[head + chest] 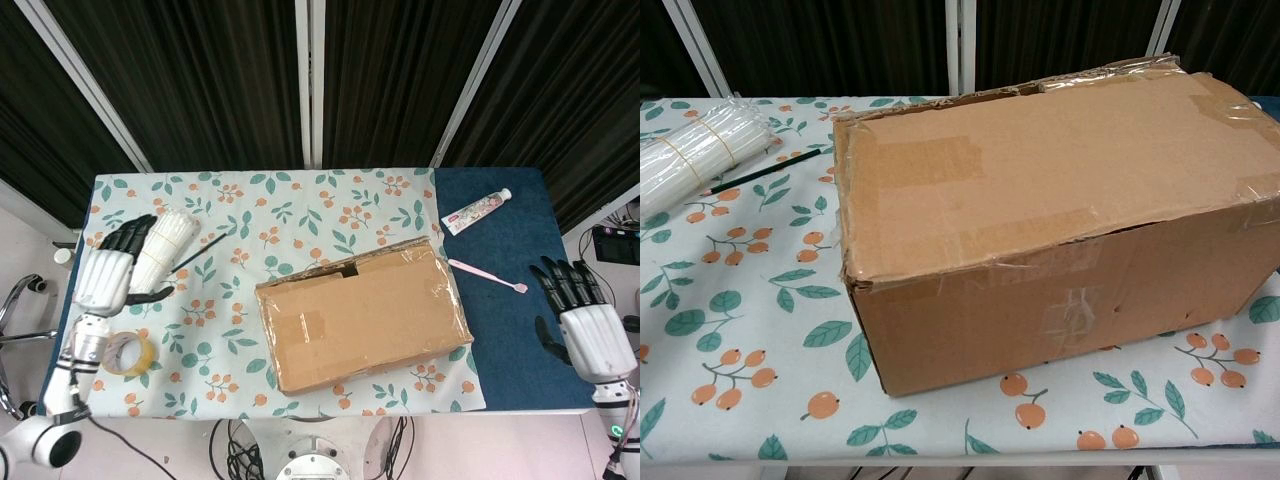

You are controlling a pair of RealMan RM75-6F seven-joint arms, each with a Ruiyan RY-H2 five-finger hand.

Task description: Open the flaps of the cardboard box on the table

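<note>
Cardboard box (362, 322) shows only its near flap lying shut; left hand (105, 275) and right hand (585, 320) hover released, well apart.

Black pleated curtains (200, 80) across back, split by white frame bars (310, 80), some vertical, some slanted. Surface (520, 300) dark blue, mostly covered by white cloth (290, 215) printed with green leaves and orange fruit; blue left bare at right end. Pale floor (25, 250) at left; chair base with casters (25, 300) there. Even, bright lighting.
</note>
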